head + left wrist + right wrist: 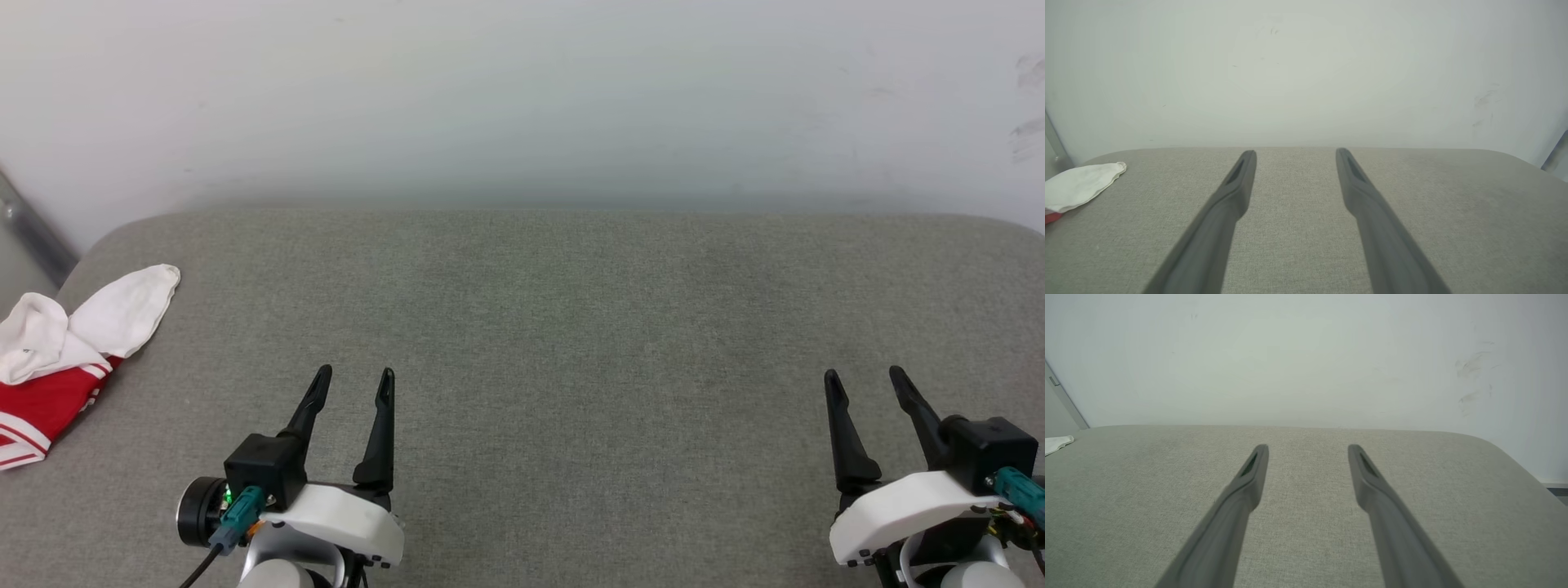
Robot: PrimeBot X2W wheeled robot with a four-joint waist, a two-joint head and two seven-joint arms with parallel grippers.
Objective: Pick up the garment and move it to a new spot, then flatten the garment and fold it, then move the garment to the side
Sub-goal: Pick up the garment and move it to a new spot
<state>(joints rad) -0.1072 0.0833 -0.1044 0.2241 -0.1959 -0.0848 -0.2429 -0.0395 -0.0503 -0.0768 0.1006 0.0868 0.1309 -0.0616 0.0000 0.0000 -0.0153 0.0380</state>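
A: Nearest you sit the left gripper (357,373) and the right gripper (864,374). That makes two, both spread wide and holding nothing.
B: And the garment (73,351)?
A: You have one, crumpled at the far left edge of the grey cushion (555,310). It is red with white cloth bunched on top and red-and-white striped trim.

Grey woven-fabric surface (571,343) with rounded far corners, spanning the foreground. Its far edge meets a plain white wall (522,90). The wall bears faint dark scuff marks (1027,131) at the upper right. A grey metal strip (33,233) runs diagonally at the far left, beside the surface's corner. Lighting is soft and even, with a dim shadow band along the wall's base.
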